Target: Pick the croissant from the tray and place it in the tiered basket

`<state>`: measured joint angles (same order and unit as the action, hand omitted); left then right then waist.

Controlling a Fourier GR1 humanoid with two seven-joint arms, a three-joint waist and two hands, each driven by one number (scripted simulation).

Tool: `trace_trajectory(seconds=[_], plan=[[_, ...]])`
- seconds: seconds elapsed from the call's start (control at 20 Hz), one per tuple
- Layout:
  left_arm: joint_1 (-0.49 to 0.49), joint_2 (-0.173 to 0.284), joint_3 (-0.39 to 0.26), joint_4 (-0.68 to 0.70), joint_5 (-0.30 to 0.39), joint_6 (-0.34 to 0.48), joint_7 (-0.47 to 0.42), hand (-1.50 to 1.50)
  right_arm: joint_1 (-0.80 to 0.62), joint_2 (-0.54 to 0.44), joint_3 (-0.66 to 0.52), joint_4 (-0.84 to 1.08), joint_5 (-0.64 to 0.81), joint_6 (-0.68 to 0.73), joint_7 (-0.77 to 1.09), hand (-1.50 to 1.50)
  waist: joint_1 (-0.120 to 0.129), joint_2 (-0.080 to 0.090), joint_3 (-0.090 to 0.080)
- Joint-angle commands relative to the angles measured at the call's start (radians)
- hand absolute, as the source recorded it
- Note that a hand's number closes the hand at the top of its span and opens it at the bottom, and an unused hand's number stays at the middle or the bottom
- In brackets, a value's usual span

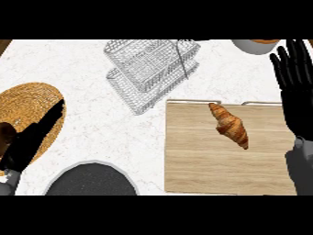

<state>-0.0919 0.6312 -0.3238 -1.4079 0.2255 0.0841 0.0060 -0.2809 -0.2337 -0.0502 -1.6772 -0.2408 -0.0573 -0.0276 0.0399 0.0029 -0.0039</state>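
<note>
Nearest the camera, the right hand (299, 78) hangs by the wooden tray's (199, 174) right edge, fingers straight and spread, touching nothing. Untouched, the croissant (230, 125) lies on the tray, so pickup and transfer to the tiered basket (152, 69) remain. At far left the left hand (33, 135) rests straight-fingered, empty.

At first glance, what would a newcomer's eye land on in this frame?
Probably the golden croissant lying alone on the pale wooden tray at right, with the open right hand upright beside it near the right edge. Next, the wire tiered basket at top centre, and the left hand dark against a woven straw mat at left.
</note>
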Motion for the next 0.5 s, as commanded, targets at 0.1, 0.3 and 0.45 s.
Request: trace_trajectory(seconds=[0.1,0.3,0.45], plan=[[-0.055,-0.02,0.014,-0.06,-0.053,0.048,-0.066,0.0,-0.145,0.021,0.165,-0.011,-0.149,0.277,0.013,1.5,0.017,-0.003,0.005],[-0.091,-0.028,0.018,-0.108,-0.085,0.082,-0.106,0.0,-0.206,-0.223,0.192,-0.018,0.183,0.277,0.055,1.5,-0.012,-0.029,-0.014],[-0.104,-0.086,-0.003,-0.142,-0.143,0.146,-0.113,0.0,-0.177,0.034,0.211,0.191,-0.058,0.229,0.142,-1.5,-0.016,0.003,0.004]])
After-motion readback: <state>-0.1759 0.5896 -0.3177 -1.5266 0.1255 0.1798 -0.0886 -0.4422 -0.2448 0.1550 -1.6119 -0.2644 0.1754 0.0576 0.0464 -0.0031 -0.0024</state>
